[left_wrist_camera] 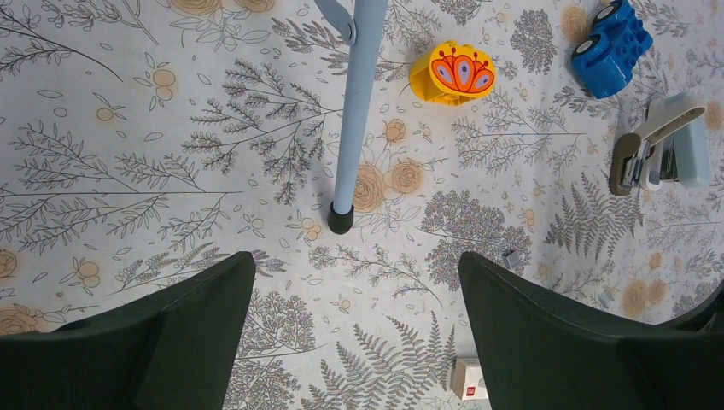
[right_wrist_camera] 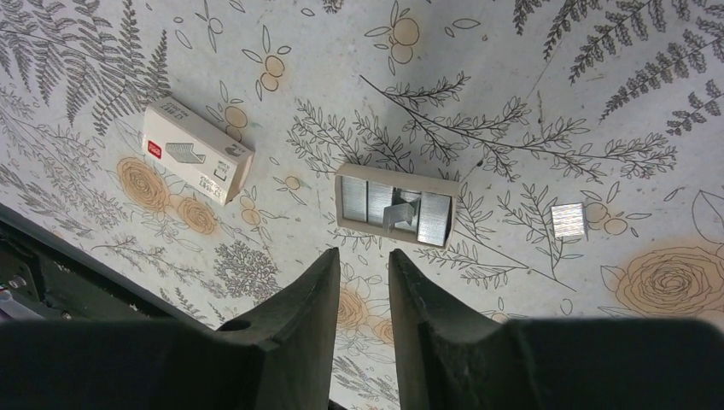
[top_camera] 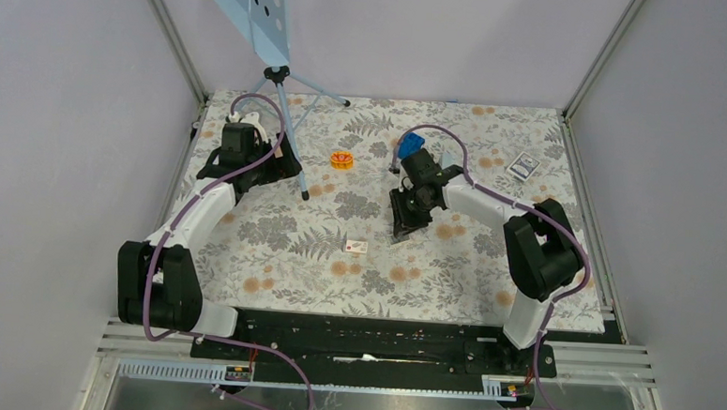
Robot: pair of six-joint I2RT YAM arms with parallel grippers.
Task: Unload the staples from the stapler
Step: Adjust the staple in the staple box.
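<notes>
The stapler [left_wrist_camera: 674,149] is seen at the right edge of the left wrist view, lying on the floral cloth [left_wrist_camera: 171,128]. Its body is pale blue and white, and it is swung open, so that the grey metal magazine is exposed at the end turned toward the lower left. The staples [right_wrist_camera: 568,219] are seen in the right wrist view as a short, ribbed, silvery-grey strip. The strip is laid flat on the cloth, loose, beside a printed leafy sprig and above an orange rose.
</notes>
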